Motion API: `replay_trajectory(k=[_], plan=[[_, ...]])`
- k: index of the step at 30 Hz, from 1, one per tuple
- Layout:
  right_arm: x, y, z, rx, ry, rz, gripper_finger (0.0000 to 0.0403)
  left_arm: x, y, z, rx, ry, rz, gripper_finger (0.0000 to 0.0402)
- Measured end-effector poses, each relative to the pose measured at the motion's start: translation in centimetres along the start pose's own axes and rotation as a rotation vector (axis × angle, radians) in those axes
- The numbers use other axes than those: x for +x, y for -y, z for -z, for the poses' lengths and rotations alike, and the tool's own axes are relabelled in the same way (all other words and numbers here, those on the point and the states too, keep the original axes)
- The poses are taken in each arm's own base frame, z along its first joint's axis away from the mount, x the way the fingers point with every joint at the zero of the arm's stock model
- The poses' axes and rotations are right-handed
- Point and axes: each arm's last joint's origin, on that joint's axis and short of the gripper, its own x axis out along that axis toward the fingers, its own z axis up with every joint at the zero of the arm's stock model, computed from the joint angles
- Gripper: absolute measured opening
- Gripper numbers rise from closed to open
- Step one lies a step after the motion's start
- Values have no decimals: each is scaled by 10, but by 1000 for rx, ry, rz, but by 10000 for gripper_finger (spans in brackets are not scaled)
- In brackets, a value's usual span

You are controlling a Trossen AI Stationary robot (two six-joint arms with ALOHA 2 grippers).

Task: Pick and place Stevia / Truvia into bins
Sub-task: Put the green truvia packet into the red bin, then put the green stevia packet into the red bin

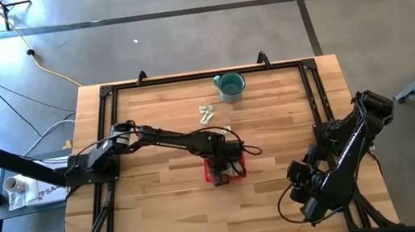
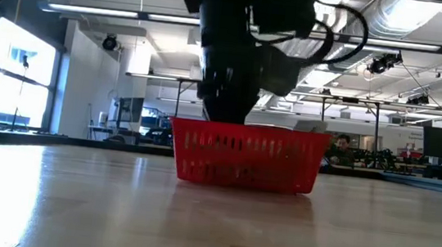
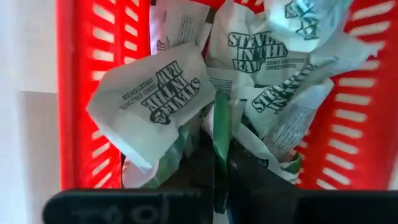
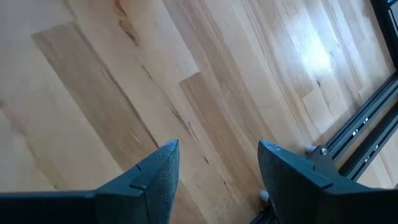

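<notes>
Left gripper (image 1: 219, 166): reaches in from the frame's left and sits down inside the small square red mesh-sided plastic basket (image 2: 244, 155), centre of the high view. Its dark fingers (image 3: 242, 180) stand narrow, nearly together, with a green-edged packet (image 3: 220, 134) on edge between them. Whether it is gripped or just let go, I cannot tell.

Basket contents: crumpled pale paper Stevia packets with dark and green print (image 3: 155, 93) heaped inside, filling the left wrist view between the red walls. Probably the drop spot; the wrist points straight down so a packet falls inside the walls.

Loose packets: a few pale packets (image 1: 206, 114) lie on the wooden table (image 1: 150, 112), upper centre, just beside the teal round mug (image 1: 230, 86) and well apart from the basket. Likely next to fetch.

Right gripper (image 4: 217, 168): parked lower right of the high view, near the black frame rail (image 4: 367, 124). Fingers apart, nothing between them, only bare wood below. Waiting, clear of the left arm's path.

Stage: judged partway; basket well stocked, some packets left out.
</notes>
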Motion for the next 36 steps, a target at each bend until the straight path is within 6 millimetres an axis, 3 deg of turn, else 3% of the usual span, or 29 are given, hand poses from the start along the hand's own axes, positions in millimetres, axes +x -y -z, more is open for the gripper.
replay_trajectory(k=[6, 10, 21, 26, 31, 36], plan=[[5, 1, -9, 30, -9, 13, 209, -38, 16, -9, 25, 101, 3, 73], [8, 2, -16, 35, 3, 21, 209, -58, 15, -6, 34, 130, -43, 85], [12, 4, -25, -2, 48, 39, 209, -69, 24, 9, 0, 33, -49, 138], [15, 0, -30, -16, -1, -11, 209, -109, 41, 21, 3, 113, -25, 159], [24, 1, -50, -44, 8, -147, 209, -144, 49, 39, -16, 211, -32, 161], [43, 27, -90, -1, 102, -245, 209, -145, 26, 70, -135, 235, -129, 156]])
